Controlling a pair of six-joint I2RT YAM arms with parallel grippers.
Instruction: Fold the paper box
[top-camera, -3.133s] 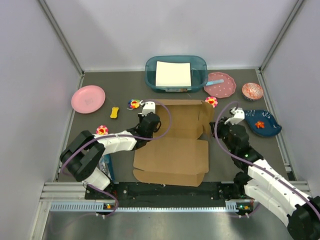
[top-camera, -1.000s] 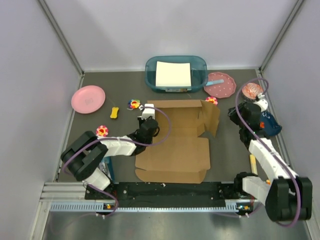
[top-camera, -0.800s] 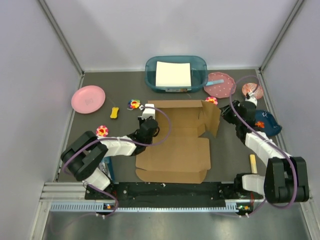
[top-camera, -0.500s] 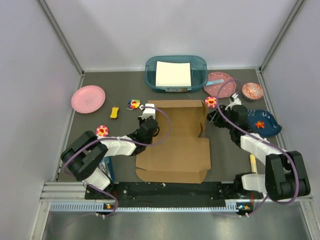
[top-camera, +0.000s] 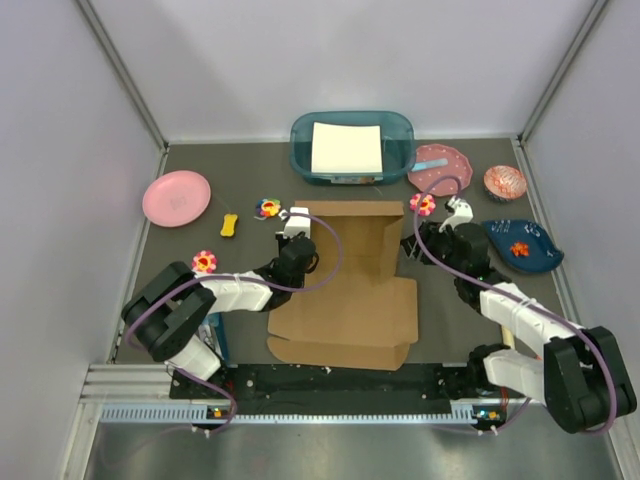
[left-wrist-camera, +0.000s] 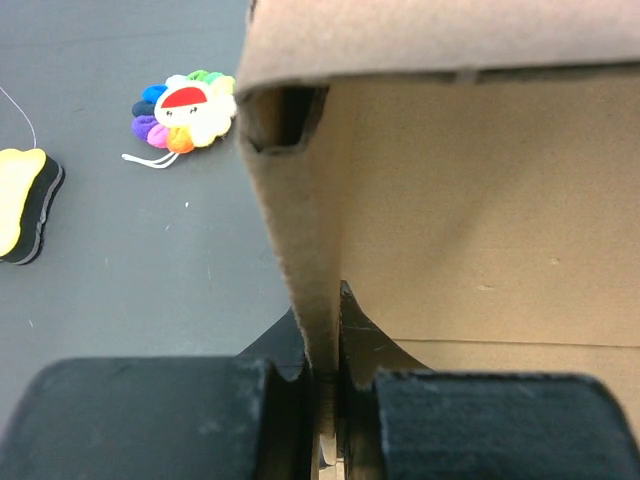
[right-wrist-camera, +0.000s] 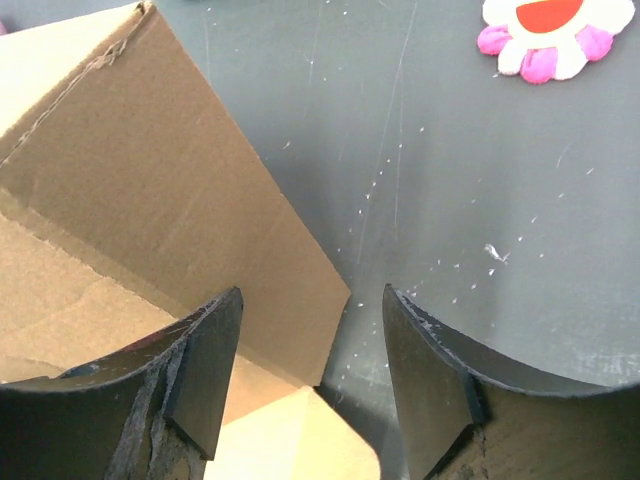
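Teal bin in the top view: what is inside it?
A white sheet lies inside the teal bin, covering most of its floor. Anything under the sheet is hidden.

The right tool (right-wrist-camera: 312, 300) shows two dark, scuffed fingers (right-wrist-camera: 200, 370) along the bottom edge, spread wide with nothing pinched. A plain brown cardboard box panel (right-wrist-camera: 170, 220) slants in from the upper left. Its lower corner reaches into the gap, nearer the right finger; the left one overlaps the panel. Below that corner lies a paler cardboard layer (right-wrist-camera: 300, 445). The dark grey bench (right-wrist-camera: 470, 190) is flecked white and scratched. At top right a flower-shaped toy with white and pink petals and a red centre (right-wrist-camera: 545, 30) lies cut by the frame, well apart from the cardboard.
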